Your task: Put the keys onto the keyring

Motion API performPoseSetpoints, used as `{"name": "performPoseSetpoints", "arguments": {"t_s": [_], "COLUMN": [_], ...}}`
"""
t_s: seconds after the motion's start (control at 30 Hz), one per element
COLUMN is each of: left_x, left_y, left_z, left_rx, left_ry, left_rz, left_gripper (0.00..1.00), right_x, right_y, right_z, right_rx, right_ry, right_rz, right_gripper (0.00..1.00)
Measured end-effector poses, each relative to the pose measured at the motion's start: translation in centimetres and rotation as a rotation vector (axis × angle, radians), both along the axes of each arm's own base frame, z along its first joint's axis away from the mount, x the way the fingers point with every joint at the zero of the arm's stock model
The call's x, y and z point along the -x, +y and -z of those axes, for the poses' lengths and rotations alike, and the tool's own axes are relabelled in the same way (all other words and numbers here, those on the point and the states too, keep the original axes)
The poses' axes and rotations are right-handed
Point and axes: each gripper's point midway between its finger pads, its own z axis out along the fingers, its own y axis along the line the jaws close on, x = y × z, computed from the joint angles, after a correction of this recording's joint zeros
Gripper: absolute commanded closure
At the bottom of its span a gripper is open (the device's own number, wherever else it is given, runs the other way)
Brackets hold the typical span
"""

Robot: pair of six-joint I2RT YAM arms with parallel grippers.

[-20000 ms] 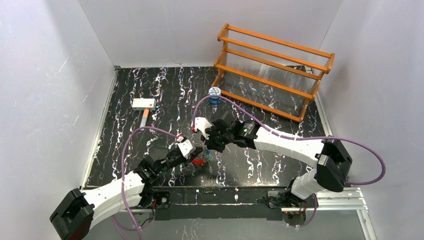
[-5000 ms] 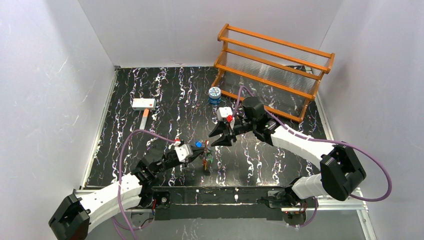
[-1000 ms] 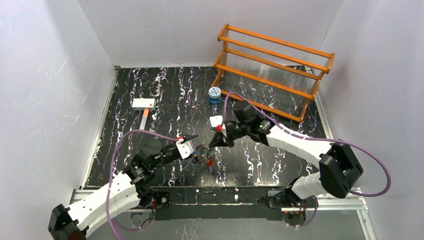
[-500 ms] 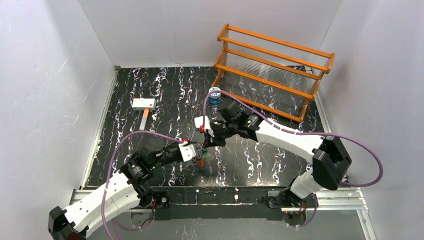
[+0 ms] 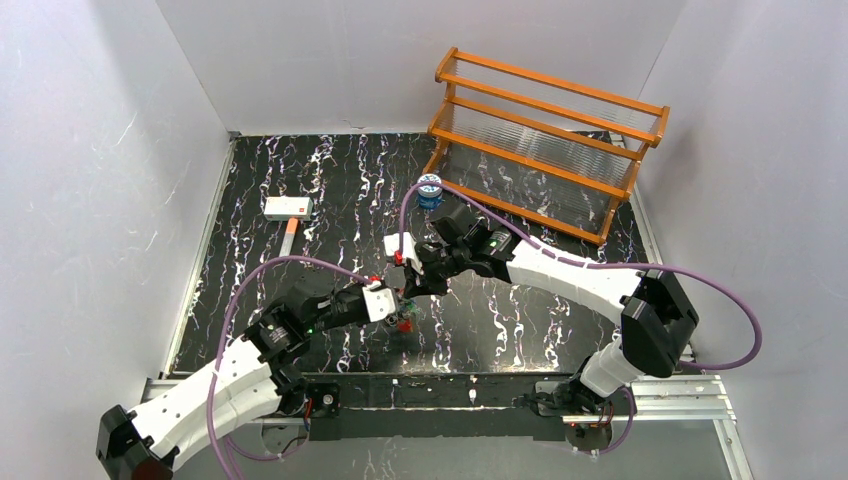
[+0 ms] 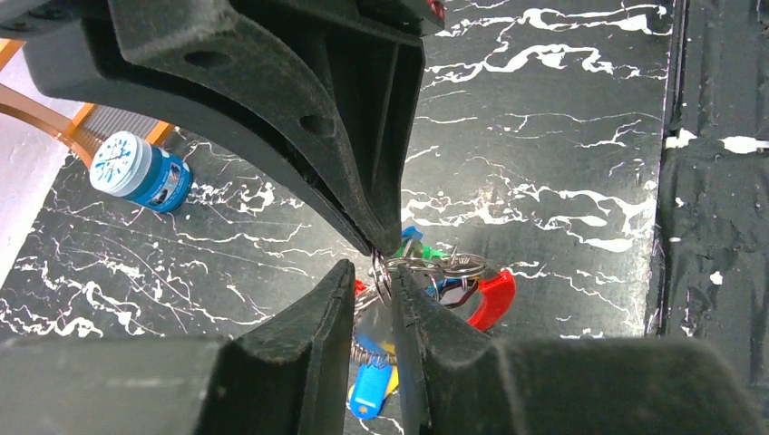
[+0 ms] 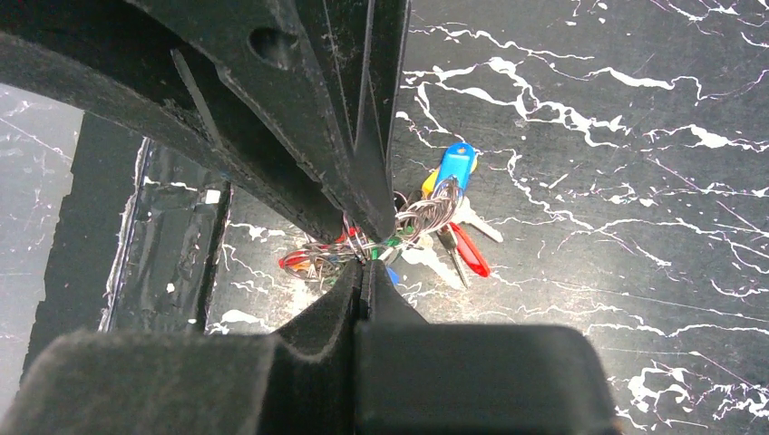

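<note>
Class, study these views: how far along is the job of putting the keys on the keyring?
Done: blue, red and green keys sit bunched at the keyring, apparently threaded. In hand: the left gripper pinches the ring's wire while the shut right gripper meets it. Left: confirming every key is on; no loose key is visible elsewhere.

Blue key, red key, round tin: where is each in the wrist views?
blue key point(image 7: 455, 166), right wrist view, on its blue plastic head.
red key point(image 7: 472, 251), right wrist view, middle of its red part.
round tin point(image 6: 163, 183), left wrist view, on its blue side wall.
</note>
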Motion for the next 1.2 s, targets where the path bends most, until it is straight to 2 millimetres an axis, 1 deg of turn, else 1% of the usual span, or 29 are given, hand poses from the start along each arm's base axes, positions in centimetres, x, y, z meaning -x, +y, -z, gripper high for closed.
{"name": "performPoseSetpoints", "arguments": {"t_s": [0.27, 0.53, 0.63, 0.7, 0.73, 0.87, 1.03, 1.2], "left_x": [-0.5, -1.0, -1.2, -1.2, -1.3, -1.4, -1.5, -1.5], "left_y": [-0.2, 0.1, 0.2, 0.2, 0.2, 0.2, 0.2, 0.2], "left_z": [0.2, 0.8, 0.9, 1.1, 1.2, 1.5, 1.3, 1.3], "left_rx": [0.005, -0.012, -0.017, -0.020, -0.022, -0.029, -0.022, 0.053], "left_ry": [0.006, 0.009, 0.011, 0.016, 0.019, 0.025, 0.022, 0.029], "left_rz": [-0.023, -0.052, -0.063, -0.068, -0.070, -0.071, -0.081, -0.115], "left_gripper": [0.81, 0.80, 0.85, 0.96, 1.00, 1.00, 1.00, 1.00], "right_x": [-0.1, -0.1, -0.1, -0.1, -0.2, -0.3, -0.6, -1.2], "right_y": [0.0, 0.0, 0.0, 0.0, 0.1, 0.1, 0.1, 0.0], "right_z": [0.1, 0.0, 0.0, 0.0, -0.1, 0.0, -0.1, -0.1], "right_rx": [0.004, 0.004, 0.003, 0.001, -0.001, 0.000, -0.003, -0.045], "right_ry": [0.000, 0.002, 0.001, 0.000, -0.002, -0.001, 0.008, 0.035], "right_rz": [0.009, 0.010, 0.010, 0.009, 0.009, 0.017, 0.034, 0.056], "right_gripper": [0.99, 0.99, 0.99, 0.99, 0.99, 0.99, 0.99, 0.99]}}
